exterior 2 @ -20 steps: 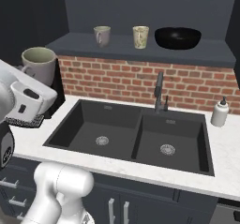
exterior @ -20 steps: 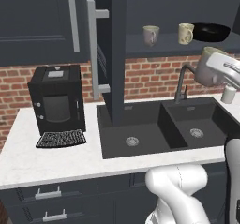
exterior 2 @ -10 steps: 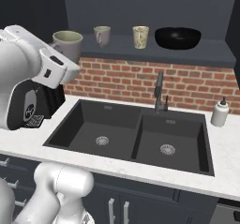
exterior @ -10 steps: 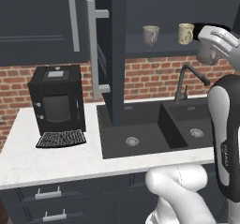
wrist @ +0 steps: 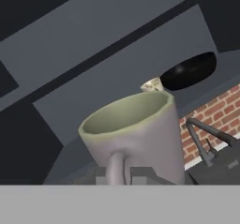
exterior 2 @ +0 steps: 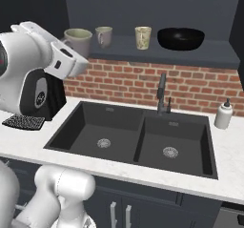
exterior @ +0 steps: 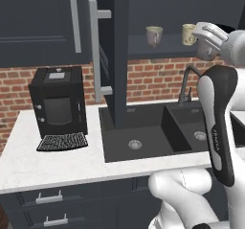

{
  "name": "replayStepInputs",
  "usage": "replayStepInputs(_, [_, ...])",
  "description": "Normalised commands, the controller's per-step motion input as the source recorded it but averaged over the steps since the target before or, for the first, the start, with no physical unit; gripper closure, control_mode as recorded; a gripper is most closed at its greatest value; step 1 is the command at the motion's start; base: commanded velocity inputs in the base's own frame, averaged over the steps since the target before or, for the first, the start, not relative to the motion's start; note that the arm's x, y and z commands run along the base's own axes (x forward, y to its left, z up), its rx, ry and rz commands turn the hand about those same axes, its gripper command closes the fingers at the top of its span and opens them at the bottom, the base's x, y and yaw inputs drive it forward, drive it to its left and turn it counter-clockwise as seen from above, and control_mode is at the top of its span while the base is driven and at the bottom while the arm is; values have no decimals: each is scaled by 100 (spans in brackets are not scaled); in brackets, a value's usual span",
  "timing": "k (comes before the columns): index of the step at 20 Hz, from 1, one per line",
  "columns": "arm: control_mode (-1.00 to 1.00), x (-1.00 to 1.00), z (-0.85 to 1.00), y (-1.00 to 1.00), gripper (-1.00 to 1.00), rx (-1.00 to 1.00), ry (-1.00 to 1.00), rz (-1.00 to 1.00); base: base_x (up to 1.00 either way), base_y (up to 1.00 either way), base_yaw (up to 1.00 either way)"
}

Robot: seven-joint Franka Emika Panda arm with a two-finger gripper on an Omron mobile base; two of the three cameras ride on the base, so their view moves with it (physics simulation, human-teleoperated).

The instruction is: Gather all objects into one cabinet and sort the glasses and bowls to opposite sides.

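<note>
The jaws pinch a mug (exterior 2: 77, 40) by its handle, rim up, level with the cabinet shelf (exterior 2: 205, 55) and at its left end as the right base view shows it. In the hand view the mug sits directly above the jaws, handle toward the camera.

Beyond the held mug, two more mugs stand on the shelf: a grey one (exterior 2: 104, 35) nearest, then a beige one (exterior 2: 143, 37). The bowl (exterior 2: 181, 38) rests at the far end, well apart from the jaws.

The step in hand appears to be placement of the held mug on the mug side.

- Keep the rim level during the approach; a tilt would likely catch the base on the shelf edge.
- Advance over a bare part of the shelf short of the grey mug, so the handle does not strike it.
- Lower until the base seats flat before release.
- Withdraw straight back, clear of the door (exterior: 120, 51).
</note>
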Motion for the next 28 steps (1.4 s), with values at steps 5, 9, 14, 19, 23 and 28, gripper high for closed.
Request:
replayStepInputs(5, [-100,51,0,-34,100,0,0,-6,0,0,0])
replayStepInputs(9, [-100,25,-5,-3,100,1,0,-3,0,0,0])
replayStepInputs(14, [-100,43,-23,-3,100,4,1,0,0,0,0])
replayStepInputs(19, [-100,60,-8,-9,100,1,0,0,0,0,0])
replayStepInputs(23, [-100,64,-1,-7,100,0,0,0,0,0,0])
replayStepInputs(28, [-100,38,-11,1,100,0,1,2,0,0,0])
